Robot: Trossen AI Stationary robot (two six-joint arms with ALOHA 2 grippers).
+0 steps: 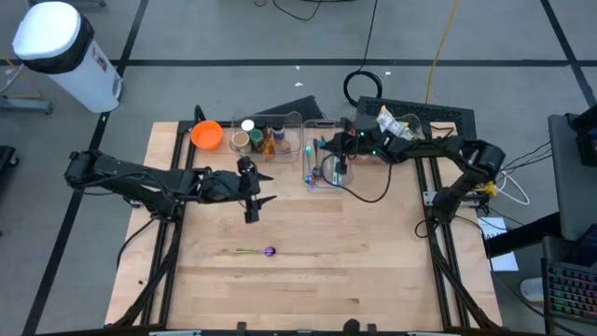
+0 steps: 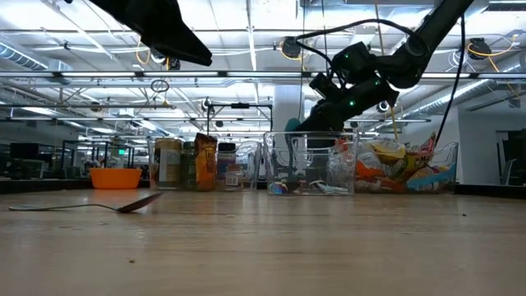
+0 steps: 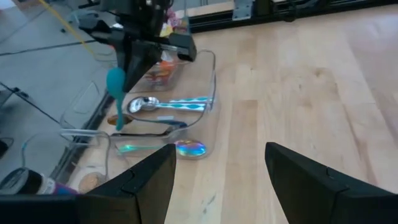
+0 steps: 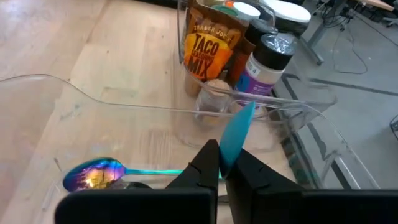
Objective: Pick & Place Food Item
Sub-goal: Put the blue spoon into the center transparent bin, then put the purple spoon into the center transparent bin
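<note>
Your spoon [image 2: 86, 205] lies nearest, alone on the table [image 1: 308, 271].
Right gripper [image 4: 224, 163] clamps a teal utensil [image 4: 236, 134] over the clear bin [image 1: 320, 149]; left gripper [image 1: 254, 191] hovers, fingers apart.

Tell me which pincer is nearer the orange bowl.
Left. The left pincer hangs open above the table, a little right of and nearer than the orange bowl. The right pincer sits farther right, shut on a teal utensil over the clear bin.

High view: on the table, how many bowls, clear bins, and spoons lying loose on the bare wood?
Orange bowl: 1
Clear bins: 3
Loose spoon: 1
Total: 5
</note>
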